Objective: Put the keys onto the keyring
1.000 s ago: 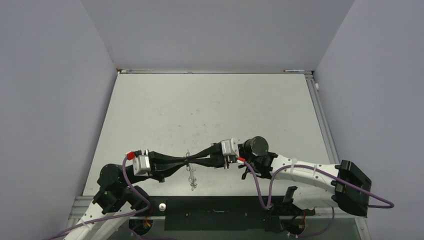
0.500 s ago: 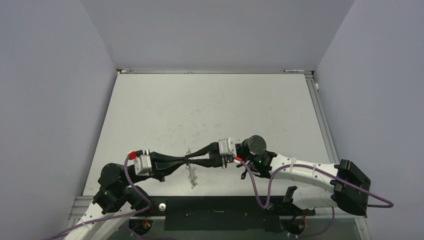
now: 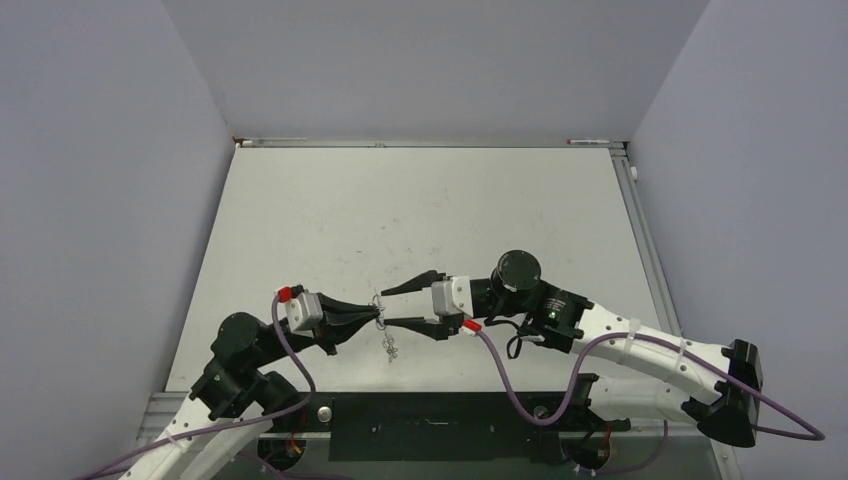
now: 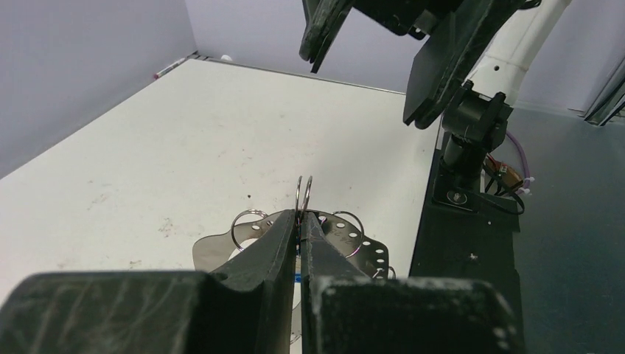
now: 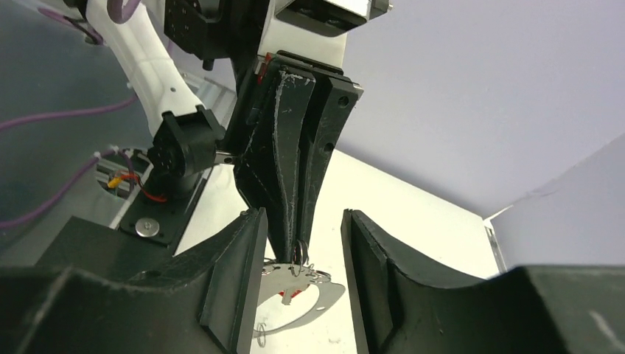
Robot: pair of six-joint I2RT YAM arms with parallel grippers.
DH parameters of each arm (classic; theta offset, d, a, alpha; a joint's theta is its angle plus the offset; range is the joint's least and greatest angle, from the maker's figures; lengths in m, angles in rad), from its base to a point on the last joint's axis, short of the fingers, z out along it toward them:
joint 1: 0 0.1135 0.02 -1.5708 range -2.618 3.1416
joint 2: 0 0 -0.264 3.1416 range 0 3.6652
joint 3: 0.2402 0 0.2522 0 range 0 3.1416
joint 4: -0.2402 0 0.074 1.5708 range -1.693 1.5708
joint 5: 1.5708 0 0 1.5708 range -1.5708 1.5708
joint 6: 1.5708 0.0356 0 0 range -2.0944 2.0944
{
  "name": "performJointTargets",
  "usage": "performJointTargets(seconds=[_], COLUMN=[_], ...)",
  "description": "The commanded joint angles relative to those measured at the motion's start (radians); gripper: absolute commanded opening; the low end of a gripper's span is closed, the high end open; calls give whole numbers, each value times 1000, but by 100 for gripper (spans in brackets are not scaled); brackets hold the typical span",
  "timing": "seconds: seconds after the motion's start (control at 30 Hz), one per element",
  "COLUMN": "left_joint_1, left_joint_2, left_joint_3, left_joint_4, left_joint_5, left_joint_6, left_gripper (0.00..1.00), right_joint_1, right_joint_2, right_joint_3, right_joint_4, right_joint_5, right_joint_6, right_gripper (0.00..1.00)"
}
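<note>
My left gripper (image 3: 376, 318) is shut on the rim of the keyring (image 3: 387, 342), a thin silvery hoop with holes and small wire loops, which hangs from it well above the table. In the left wrist view the jaws (image 4: 302, 218) pinch the hoop (image 4: 210, 247), and a bit of the blue key (image 4: 297, 278) shows between them. My right gripper (image 3: 398, 305) is open, its fingers on either side of the left fingertips and not touching the ring. In the right wrist view (image 5: 302, 221) the hoop (image 5: 321, 297) hangs below, with the red key (image 5: 290, 294) on it.
The white table (image 3: 430, 210) has grey walls at the back and both sides. A black base plate (image 3: 430, 425) runs along the near edge between the arm bases. The right arm's purple cable (image 3: 500, 370) loops near it.
My right gripper, shut at the keyring before, has opened and let go. The left gripper has moved a little down and forward, still holding the ring.
</note>
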Motion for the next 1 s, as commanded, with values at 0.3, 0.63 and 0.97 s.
performJointTargets(seconds=[0.3, 0.63, 0.97], left_joint_1=[5, 5, 4], left_joint_2=[112, 125, 129], left_joint_3=[94, 91, 88], left_joint_4=[-47, -43, -41], left_joint_5=[-20, -7, -5], left_joint_6=[-12, -20, -20], left_gripper=[0, 0, 0], right_joint_1=[7, 8, 7], right_joint_2=[120, 231, 254], right_joint_3=[308, 403, 408], right_joint_4=[-616, -713, -697], right_joint_5=[72, 81, 103], right_joint_6=[-227, -273, -284], right_gripper=[39, 34, 29])
